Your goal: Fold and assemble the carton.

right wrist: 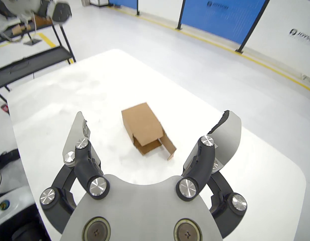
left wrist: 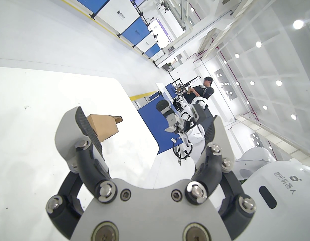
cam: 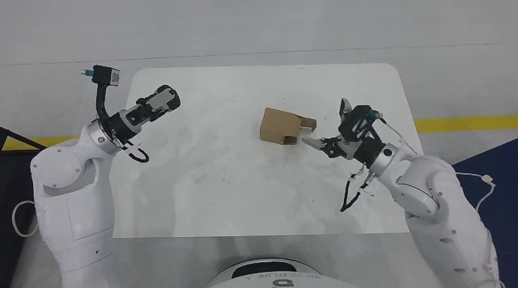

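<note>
While carton [cam: 282,126] lies on table [cam: 210,195], right pincer [right wrist: 154,117] gapes.

Carton [left wrist: 104,126] partly behind left fingers [left wrist: 67,129]

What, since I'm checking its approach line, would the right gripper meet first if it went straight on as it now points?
Probably the brown cardboard carton, at its open end with the loose flap; the open right gripper points at it, though depth is unclear.

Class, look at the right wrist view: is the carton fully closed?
No, the carton has an end flap standing open, so its hollow inside shows.
</note>
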`<action>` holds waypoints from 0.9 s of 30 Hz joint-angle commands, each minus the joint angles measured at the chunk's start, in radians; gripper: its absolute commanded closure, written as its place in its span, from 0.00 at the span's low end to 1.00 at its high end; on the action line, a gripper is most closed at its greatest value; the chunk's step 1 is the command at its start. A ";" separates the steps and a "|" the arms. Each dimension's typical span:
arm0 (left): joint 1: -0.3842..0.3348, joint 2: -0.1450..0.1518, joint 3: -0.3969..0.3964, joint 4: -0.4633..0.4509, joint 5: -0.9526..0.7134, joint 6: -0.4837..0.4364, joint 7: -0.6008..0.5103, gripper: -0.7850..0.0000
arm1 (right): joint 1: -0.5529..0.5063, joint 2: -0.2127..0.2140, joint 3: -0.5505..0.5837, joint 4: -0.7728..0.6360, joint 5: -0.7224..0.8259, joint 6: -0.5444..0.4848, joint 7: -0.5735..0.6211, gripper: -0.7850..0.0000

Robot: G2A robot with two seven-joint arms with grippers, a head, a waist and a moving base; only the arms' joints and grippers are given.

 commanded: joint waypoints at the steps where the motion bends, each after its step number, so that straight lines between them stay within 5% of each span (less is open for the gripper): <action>1: 0.000 0.000 0.000 0.000 0.000 0.000 0.000 0.00 | 0.011 0.005 0.033 0.063 0.156 -0.030 0.041 0.00; 5: 0.000 0.000 0.000 0.000 0.000 0.000 0.000 0.00 | 0.038 0.009 0.062 0.123 0.133 0.063 0.116 0.00; 11: 0.000 0.000 0.000 0.000 0.000 0.000 0.000 0.00 | 0.038 0.009 0.062 0.123 0.133 0.063 0.116 0.00; 15: 0.000 0.000 0.000 0.000 0.000 0.000 0.000 0.00 | 0.056 0.007 -0.065 0.154 -0.052 0.036 0.159 0.00; 27: 0.000 0.000 0.000 0.000 0.000 0.000 0.000 0.00 | 0.251 -0.005 -0.180 0.430 -0.098 0.016 0.126 0.00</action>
